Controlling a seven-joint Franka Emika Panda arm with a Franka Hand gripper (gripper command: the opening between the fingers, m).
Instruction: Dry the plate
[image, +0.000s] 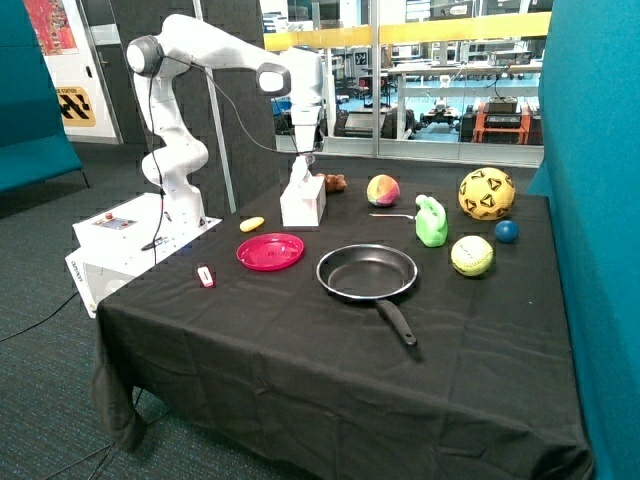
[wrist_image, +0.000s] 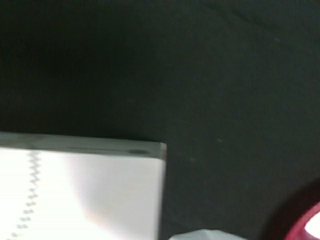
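Note:
The red-pink plate (image: 270, 251) lies flat on the black tablecloth, between the white tissue box (image: 303, 205) and the table's near edge. My gripper (image: 305, 150) hangs straight above the box, where a white tissue (image: 300, 172) rises in a peak from the box up to it. I cannot tell whether the tissue is held. In the wrist view the box top (wrist_image: 90, 190) fills one corner and the plate's rim (wrist_image: 307, 225) shows at another edge.
A black frying pan (image: 366, 272) with a long handle lies beside the plate. Behind it are a green jug (image: 431, 221), a multicoloured ball (image: 383, 190), a yellow-black ball (image: 486, 193), a blue ball (image: 507, 231) and a yellow softball (image: 472, 256). A yellow item (image: 252, 224) and a small red item (image: 205, 276) lie near the plate.

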